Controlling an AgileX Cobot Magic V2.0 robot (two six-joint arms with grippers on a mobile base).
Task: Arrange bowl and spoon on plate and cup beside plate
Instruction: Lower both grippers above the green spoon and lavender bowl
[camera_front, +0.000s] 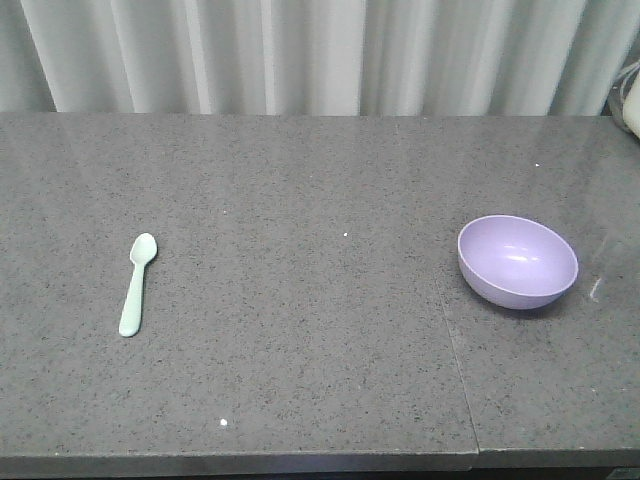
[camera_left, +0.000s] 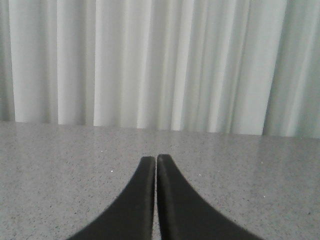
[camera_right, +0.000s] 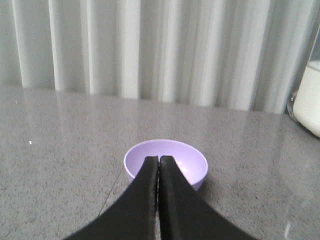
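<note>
Two task things on grey tabletop (camera_front: 300, 380): spoon (camera_front: 137, 284) flat toward left edge, head pointing to back edge; bowl (camera_front: 517, 260) upright toward right edge, well apart. Left end effector (camera_left: 156, 160) pressed together, clamping nothing; right end effector (camera_right: 159, 160) likewise, bowl beyond its tips.

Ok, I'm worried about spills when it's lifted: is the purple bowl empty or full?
Empty. The front and right wrist views both look into the bowl and show only its bare lavender inside.
</note>
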